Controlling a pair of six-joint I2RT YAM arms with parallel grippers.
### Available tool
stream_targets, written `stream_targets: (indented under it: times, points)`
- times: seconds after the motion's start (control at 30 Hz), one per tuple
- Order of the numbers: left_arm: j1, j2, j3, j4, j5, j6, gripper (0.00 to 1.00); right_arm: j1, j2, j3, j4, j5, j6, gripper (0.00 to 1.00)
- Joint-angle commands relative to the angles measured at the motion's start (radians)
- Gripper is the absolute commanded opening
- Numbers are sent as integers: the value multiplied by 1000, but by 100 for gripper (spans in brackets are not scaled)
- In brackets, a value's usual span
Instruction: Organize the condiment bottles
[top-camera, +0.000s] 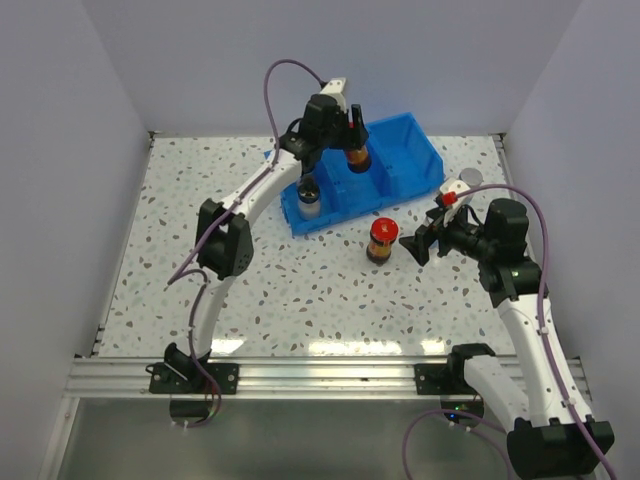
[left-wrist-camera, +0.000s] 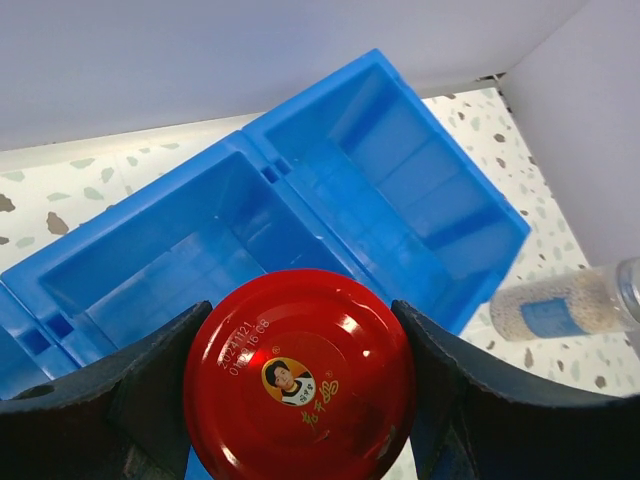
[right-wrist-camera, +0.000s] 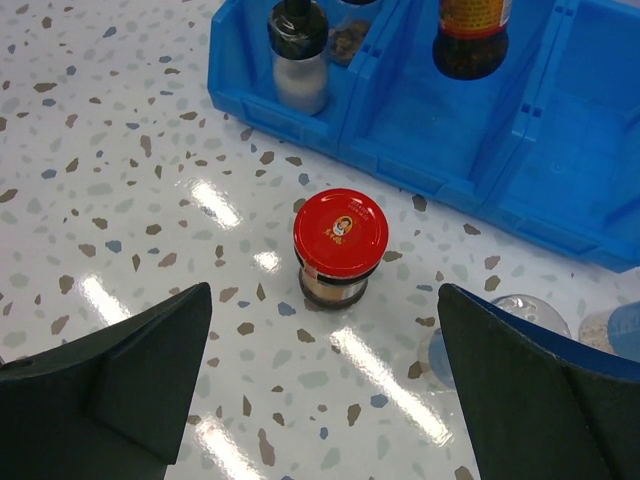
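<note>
My left gripper (top-camera: 350, 135) is shut on a red-capped jar (top-camera: 356, 156) with dark contents and holds it above the middle compartment of the blue bin (top-camera: 408, 160). In the left wrist view its red cap (left-wrist-camera: 300, 375) sits between the fingers. A black-capped jar (top-camera: 309, 194) stands in the bin's left compartment. A second red-capped jar (top-camera: 382, 240) stands on the table in front of the bin. My right gripper (top-camera: 414, 246) is open just to its right; in the right wrist view that jar (right-wrist-camera: 340, 245) stands ahead of the jaws. A silver-capped jar (top-camera: 464, 183) stands right of the bin.
The bin's right compartment (left-wrist-camera: 400, 170) holds nothing. The clear jar with a bluish label (left-wrist-camera: 568, 305) stands upright on the table beside the bin's right wall. It shows at the right edge of the right wrist view (right-wrist-camera: 610, 330). White walls enclose the table.
</note>
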Motion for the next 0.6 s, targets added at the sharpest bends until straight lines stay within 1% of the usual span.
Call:
stream_targets:
  times: [0.0, 0.13, 0.27, 0.37, 0.57]
  points:
    - [-1, 1, 100, 212, -89, -1, 0, -6, 7, 10, 28, -8, 8, 99]
    - [-1, 29, 99, 211, -134, 34, 0, -6, 8, 10, 28, -6, 6, 99]
    - [-3, 48, 63, 205, -154, 62, 0, -6, 13, 10, 28, -6, 5, 99]
    - [-3, 67, 60, 203, -163, 74, 4, -6, 16, 10, 28, -2, 5, 99]
    - [-7, 92, 63, 197, -181, 102, 21, -6, 22, 10, 28, -2, 2, 99]
